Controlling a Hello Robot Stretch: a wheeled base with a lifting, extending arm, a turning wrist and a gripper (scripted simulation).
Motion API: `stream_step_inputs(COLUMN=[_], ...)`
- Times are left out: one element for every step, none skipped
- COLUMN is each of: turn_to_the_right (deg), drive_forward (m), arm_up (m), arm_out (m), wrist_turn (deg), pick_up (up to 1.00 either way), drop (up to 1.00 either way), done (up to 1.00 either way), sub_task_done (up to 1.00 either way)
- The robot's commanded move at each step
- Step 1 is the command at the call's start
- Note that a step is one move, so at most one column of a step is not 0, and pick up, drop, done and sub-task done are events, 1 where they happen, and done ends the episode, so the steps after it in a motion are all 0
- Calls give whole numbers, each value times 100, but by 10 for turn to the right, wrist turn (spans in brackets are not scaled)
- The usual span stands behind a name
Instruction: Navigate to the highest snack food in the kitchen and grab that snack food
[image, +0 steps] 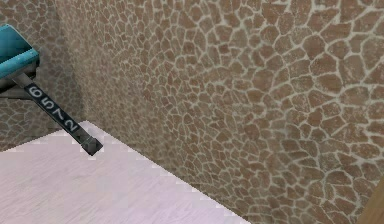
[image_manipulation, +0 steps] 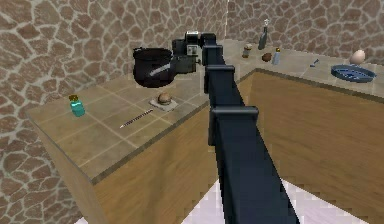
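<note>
In the arm side view my arm (image_manipulation: 232, 120) reaches out over a tiled counter (image_manipulation: 110, 140) with wooden fronts. Its far end, with the gripper (image_manipulation: 168, 68), lies against a black pot (image_manipulation: 150, 62) standing on the counter. I cannot tell whether the gripper holds anything. Just below it a small round brown and white thing (image_manipulation: 162, 100) sits on the countertop; its shape is too small to name. A small teal jar (image_manipulation: 76, 105) stands to the left, and a thin utensil (image_manipulation: 136, 122) lies nearer the counter's front.
The counter bends away to the right, carrying two bottles (image_manipulation: 264, 38), an egg-like thing (image_manipulation: 360, 55) and a blue dish (image_manipulation: 352, 72). Stone-patterned walls back it. In the forward view a stone wall (image: 250, 100) stands close ahead over pale floor (image: 90, 190), with a teal object (image: 15, 50) on a dark slanted leg (image: 60, 115) at top left.
</note>
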Motion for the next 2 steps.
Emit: stream_step_inputs(turn_to_the_right=[0, 0], drive_forward=[0, 0], arm_up=[-16, 0], arm_out=[0, 0], wrist_turn=[0, 0], pick_up=[0, 100], drop=[0, 0], done=[0, 0], sub_task_done=[0, 0])
